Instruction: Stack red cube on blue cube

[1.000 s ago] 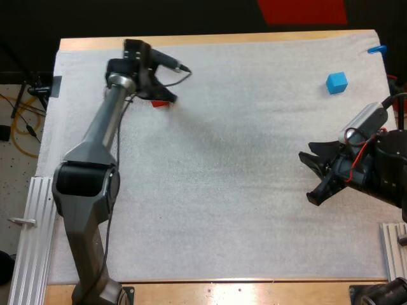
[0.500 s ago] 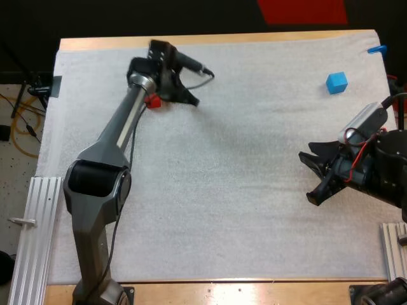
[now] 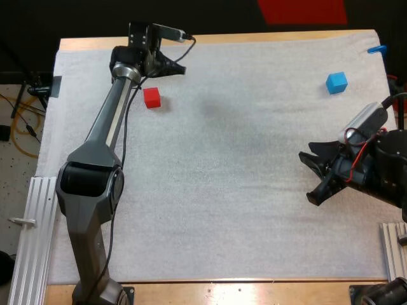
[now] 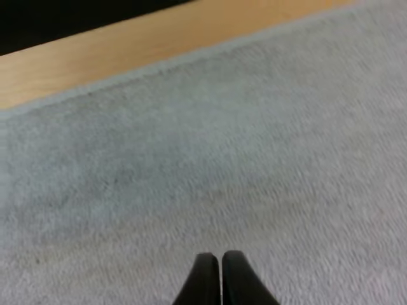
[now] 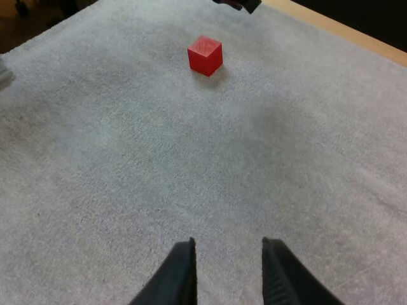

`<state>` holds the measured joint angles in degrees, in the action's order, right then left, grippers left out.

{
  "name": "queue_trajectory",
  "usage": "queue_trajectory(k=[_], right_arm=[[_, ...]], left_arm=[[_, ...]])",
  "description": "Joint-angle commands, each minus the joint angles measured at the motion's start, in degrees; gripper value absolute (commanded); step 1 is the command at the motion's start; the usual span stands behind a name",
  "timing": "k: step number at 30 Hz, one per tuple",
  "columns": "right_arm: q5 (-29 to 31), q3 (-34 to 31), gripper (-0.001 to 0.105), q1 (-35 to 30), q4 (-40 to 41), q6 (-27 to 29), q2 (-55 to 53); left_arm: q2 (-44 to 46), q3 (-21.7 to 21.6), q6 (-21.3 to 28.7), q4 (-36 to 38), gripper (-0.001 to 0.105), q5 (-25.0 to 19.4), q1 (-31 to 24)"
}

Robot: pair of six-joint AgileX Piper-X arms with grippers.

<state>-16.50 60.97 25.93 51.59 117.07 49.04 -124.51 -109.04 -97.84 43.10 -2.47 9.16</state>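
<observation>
Left gripper [image 4: 220,257] is clenched on nothing: fingers meet tip to tip over bare mat [image 4: 273,159], table [image 4: 95,60] edge just ahead of them. Red cube [image 3: 151,98] sits flat on the mat just beside that gripper, not touching. It lies behind the fingertips, back toward the left arm's base and off to the side of the finger line, so the tips point away from it. It's a cube, so there's no long axis to line up on; faces look about square to the mat edge, and any opposite pair should do. Right gripper [image 3: 310,178] is released, fingers spread, holding nothing; the red cube is roughly ahead of it but well apart, clear across the mat. Blue cube [image 3: 337,82] is the far item for the left: well apart from the left gripper, over on the right arm's side, near the right gripper and beyond it toward the far edge. My read: left is the nearer arm for the pick by a wide margin. It needs to open, pull back toward its base until the fingers straddle the cube, then drop. Nothing's stacked yet. The carry to blue looks like a long reach for the left; that's the part I'd watch.
</observation>
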Motion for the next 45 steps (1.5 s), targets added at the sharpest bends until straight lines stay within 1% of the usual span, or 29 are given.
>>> queue_trajectory(k=[1,5,7,9,11,15,17,19,20,23,26,28,35,39,45], right_arm=[[-0.1,0.5,0.026,0.1,-0.4,0.1,-0.1],[-0.1,0.5,0.026,0.1,-0.4,0.1,-0.1],[-0.1,0.5,0.026,0.1,-0.4,0.0,-0.1],[-0.1,0.5,0.026,0.1,-0.4,-0.2,-0.1],[-0.1,0.5,0.026,0.1,-0.4,-0.1,-0.1],[-0.1,0.5,0.026,0.1,-0.4,-0.1,-0.1],[-0.1,0.5,0.026,0.1,-0.4,-0.2,-0.1],[-0.1,0.5,0.026,0.1,-0.4,-0.2,-0.1],[-0.1,0.5,0.026,0.1,-0.4,-0.2,-0.1],[-0.1,0.5,0.026,0.1,-0.4,-0.2,-0.1],[-0.1,0.5,0.026,0.1,-0.4,-0.2,-0.1],[-0.1,0.5,0.026,0.1,-0.4,-0.2,-0.1],[-0.1,0.5,0.026,0.1,-0.4,-0.2,-0.1],[-0.1,0.5,0.026,0.1,-0.4,-0.2,-0.1],[-0.1,0.5,0.026,0.1,-0.4,-0.2,-0.1]], left_arm=[[-0.3,-0.2,-1.7,-0.9,0.000,-1.7,0.2],[-1.7,-0.2,-6.1,-1.2,0.000,-1.7,-0.1],[-2.1,-0.2,-7.1,-1.7,0.000,-1.7,-0.4],[-2.3,-0.2,-7.1,-2.0,0.000,-1.7,-0.7],[-2.3,-0.2,-7.1,-2.2,0.000,-3.2,-0.7],[-2.3,-0.2,-7.1,-1.8,0.000,-4.1,-0.7],[-2.3,-0.2,-7.1,-0.9,0.000,-7.7,-0.7],[-2.5,-0.2,-7.1,-0.4,0.000,-8.5,-0.9],[-2.7,-0.2,-7.1,0.0,0.000,-7.5,-1.1],[-3.2,-0.2,-7.7,1.8,0.000,-7.4,-1.2],[-3.5,-0.2,-7.7,2.5,0.000,-5.7,-1.4],[-3.7,-0.2,-7.7,3.0,0.000,-5.8,-1.6],[-6.1,-0.2,-8.2,8.9,0.000,-3.8,-1.8],[-6.1,-0.2,-8.9,8.0,0.000,-3.1,-1.7],[-6.1,-0.2,-8.6,10.0,0.000,-2.9,-1.7]])
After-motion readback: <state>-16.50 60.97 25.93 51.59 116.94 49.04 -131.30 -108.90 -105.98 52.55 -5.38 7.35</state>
